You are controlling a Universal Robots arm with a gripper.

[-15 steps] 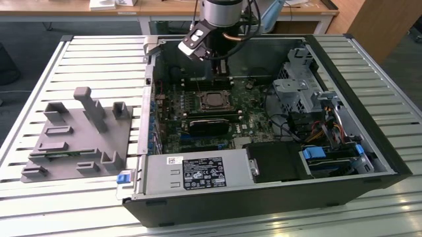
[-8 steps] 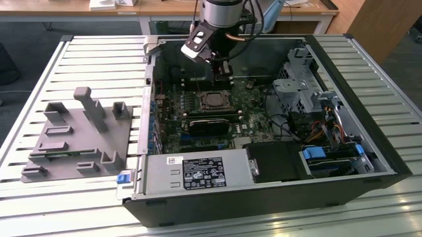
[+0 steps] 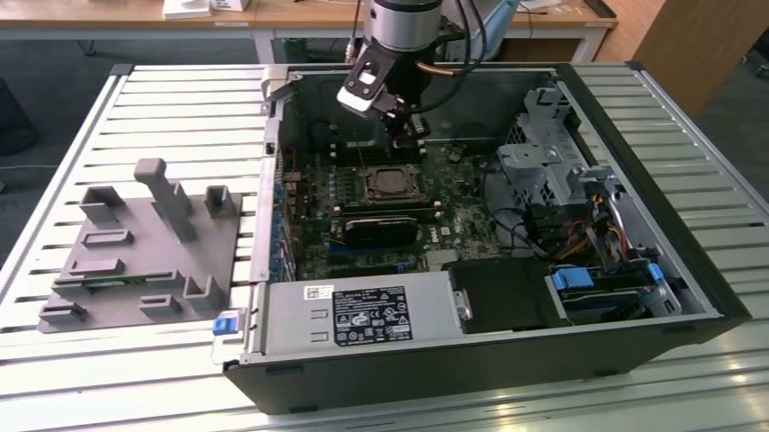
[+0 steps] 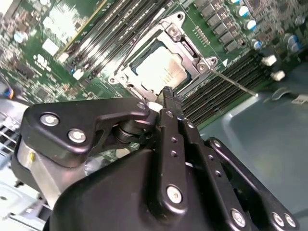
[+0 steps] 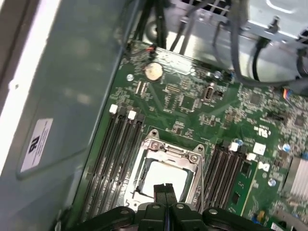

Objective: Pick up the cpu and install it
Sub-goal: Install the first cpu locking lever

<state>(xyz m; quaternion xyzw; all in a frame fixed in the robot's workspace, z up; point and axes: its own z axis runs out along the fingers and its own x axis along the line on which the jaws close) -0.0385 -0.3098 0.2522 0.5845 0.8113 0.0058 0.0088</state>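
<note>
The cpu [image 3: 388, 183], a small silvery square chip, lies flat in the metal-framed socket on the green motherboard inside the open computer case [image 3: 673, 207]. In both wrist views the cpu [image 4: 161, 67] [image 5: 166, 177] sits inside the socket frame, just beyond my fingertips. A thin socket lever [image 4: 233, 83] sticks out to one side. My gripper [image 3: 410, 137] hangs a little above the board, just behind the socket in the exterior view. Its two black fingers [image 5: 161, 190] are pressed together, shut, with nothing between them, and stand apart from the chip.
A grey plastic tray with upright posts [image 3: 132, 243] lies on the slatted table at the exterior view's left. Inside the case are a black rectangular block [image 3: 378, 225], a power supply [image 3: 360, 315], a drive cage [image 3: 547, 157] and loose cables [image 3: 577, 238]. Memory slots [image 5: 118, 144] flank the socket.
</note>
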